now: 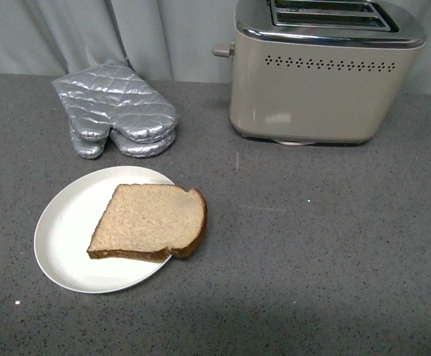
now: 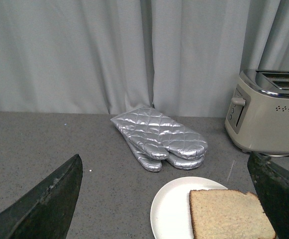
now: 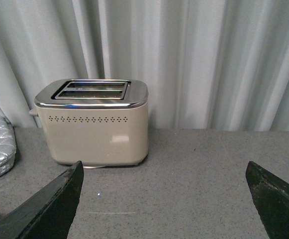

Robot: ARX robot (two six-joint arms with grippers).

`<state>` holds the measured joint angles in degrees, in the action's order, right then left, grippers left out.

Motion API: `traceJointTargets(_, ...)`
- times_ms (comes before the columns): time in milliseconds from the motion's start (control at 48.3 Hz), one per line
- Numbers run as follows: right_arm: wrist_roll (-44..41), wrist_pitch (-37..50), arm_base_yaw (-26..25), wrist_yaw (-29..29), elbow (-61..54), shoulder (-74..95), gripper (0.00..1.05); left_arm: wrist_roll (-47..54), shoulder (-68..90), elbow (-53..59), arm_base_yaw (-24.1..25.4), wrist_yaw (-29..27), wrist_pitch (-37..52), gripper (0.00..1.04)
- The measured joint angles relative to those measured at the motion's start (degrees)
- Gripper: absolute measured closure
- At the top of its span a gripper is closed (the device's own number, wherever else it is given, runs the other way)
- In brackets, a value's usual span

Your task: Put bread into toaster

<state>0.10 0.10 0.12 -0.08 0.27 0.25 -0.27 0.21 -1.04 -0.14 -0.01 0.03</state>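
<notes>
Bread (image 1: 150,221) lies flat on a white plate (image 1: 63,237) at the near left of the grey counter (image 1: 311,245), untouched; its dark crust runs along the near and right edges, and the rounded right end hangs a little past the plate's rim. Toaster (image 1: 315,81) stands upright at the far right of the counter, close to the pale curtain (image 1: 126,30), well apart from the bread; its chrome top with two slots faces up, a row of vent holes runs along the side facing the camera, and the knob (image 1: 222,50) sticks out on its left side. Silver quilted mitts (image 1: 115,111), one stacked on the other, lie at the far left beyond the plate, near it but not touching, and apart from the toaster. Neither arm shows in the front view. From the left wrist, the left gripper (image 2: 164,156) hangs above the counter with its dark fingers (image 2: 45,209) spread wide and nothing between them; bread and plate sit just ahead of it, toward one finger, with the mitts further off and the toaster at the edge of that view. From the right wrist, the right gripper (image 3: 164,163) is also spread wide and empty, its fingers (image 3: 45,209) framing bare counter; the toaster stands ahead of it, nearer one finger, with the edge of the mitts just in view beside it.
</notes>
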Motion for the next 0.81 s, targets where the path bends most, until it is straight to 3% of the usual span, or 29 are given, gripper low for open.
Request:
traceJointTargets(414,0.0,0.0,0.0,0.0,0.0,0.0,0.10,0.0,0.0,0.0,0.0,0.0,0.0,0.07)
traceJointTargets(455,0.0,0.0,0.0,0.0,0.0,0.0,0.10,-1.2,0.7,-0.3,-0.8,-2.6,-1.3,0.07)
traceJointTargets(538,0.0,0.0,0.0,0.1,0.0,0.0,0.10,-11.4,9.9,-3.1,-3.7,-16.3,-7.4,0.07)
traceJointTargets(641,0.0,0.0,0.0,0.0,0.0,0.0,0.10,-18.1,24.0,-3.7,-2.3,-15.4,0.2,0.07)
traceJointTargets(807,0.0,0.0,0.0,0.0,0.0,0.0,0.10,-19.9,52.7,-8.8,-1.1,-11.1,19.2,0.07)
